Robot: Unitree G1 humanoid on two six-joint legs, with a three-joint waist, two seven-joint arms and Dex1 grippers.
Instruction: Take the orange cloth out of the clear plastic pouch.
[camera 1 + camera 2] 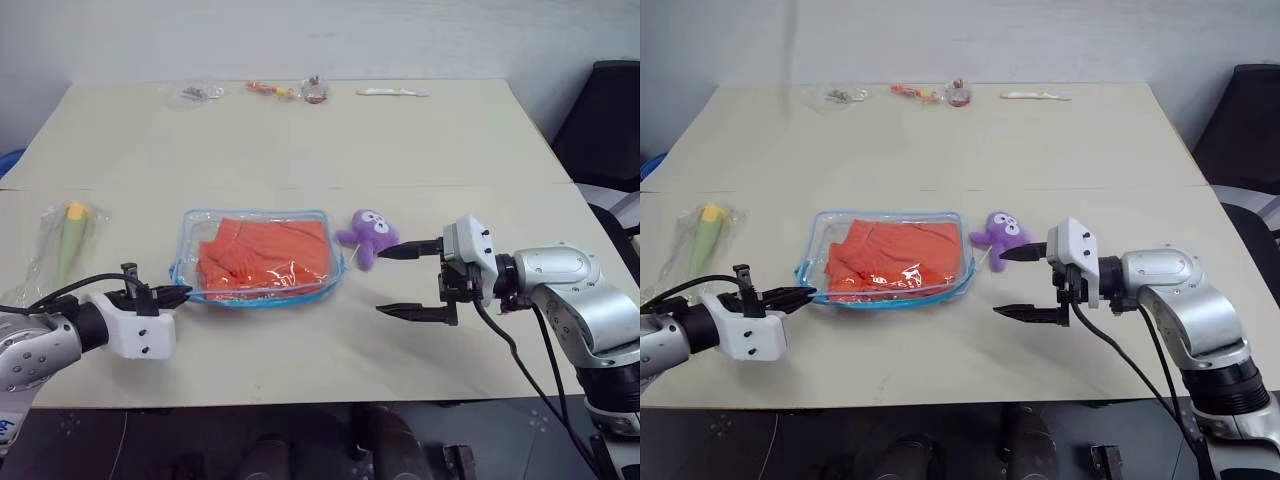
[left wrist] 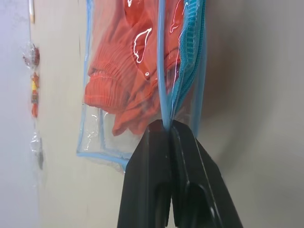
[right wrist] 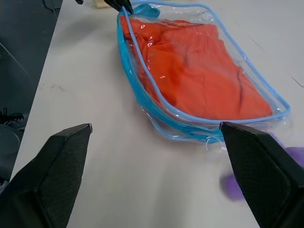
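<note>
While no writing is readable, left gripper clamped on clear plastic pouch, right gripper agape.

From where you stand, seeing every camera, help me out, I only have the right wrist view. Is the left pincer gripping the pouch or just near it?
Observer: Gripping. The left wrist view shows the left pincer shut on the blue edge trim of the pouch.
Operator: Is my right pincer close to the pouch's other end?
Observer: Apart from it. The right pincer hangs open beside the purple toy, which lies at the pouch's right end.
Operator: Is the cloth out at all?
Observer: No, the orange cloth lies wholly inside the pouch.
</note>
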